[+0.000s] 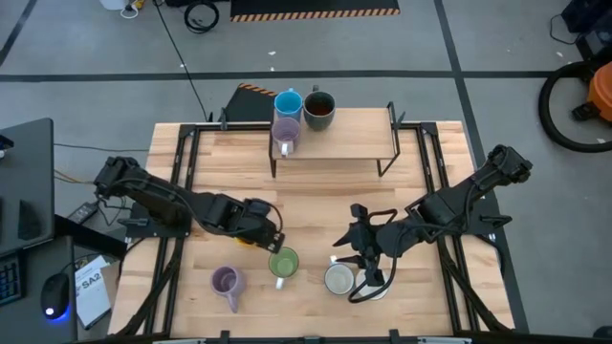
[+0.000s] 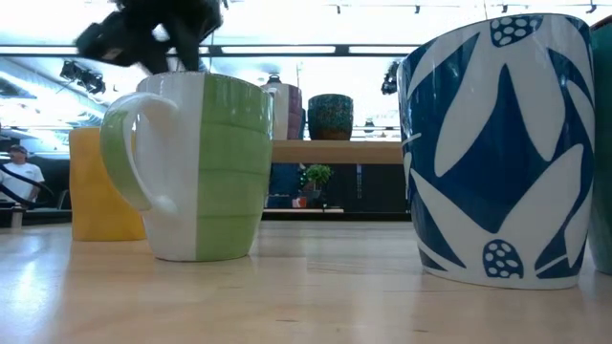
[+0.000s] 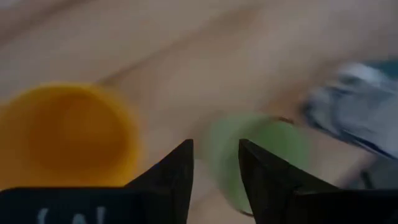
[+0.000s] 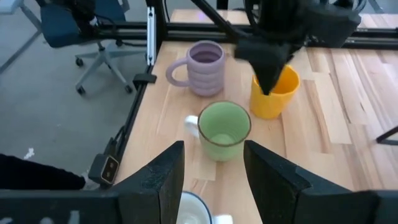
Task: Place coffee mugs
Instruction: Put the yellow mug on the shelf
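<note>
My left gripper [image 1: 272, 237] [image 3: 214, 167] hangs open, pointing down, between the orange mug [image 4: 273, 93] [image 3: 68, 134] and the green mug [image 1: 283, 262] [image 4: 224, 130]. Neither mug is between its fingers. Both mugs stand upright on the table. A lilac mug [image 1: 227, 282] stands near the front left. My right gripper [image 1: 352, 256] [image 4: 214, 168] is open, held above a white mug with a blue pattern [image 1: 339, 279] [image 2: 497, 143]. A blue mug [image 1: 288, 103], a second lilac mug [image 1: 286, 132] and a dark brown mug [image 1: 318, 110] stand on the shelf [image 1: 335, 143].
The raised wooden shelf on black legs crosses the table's far middle. Black frame rails [image 1: 182, 182] run along both sides of the table. Another white object [image 1: 380, 289] shows partly under my right gripper. Bare wood lies between the shelf and the mugs near the front.
</note>
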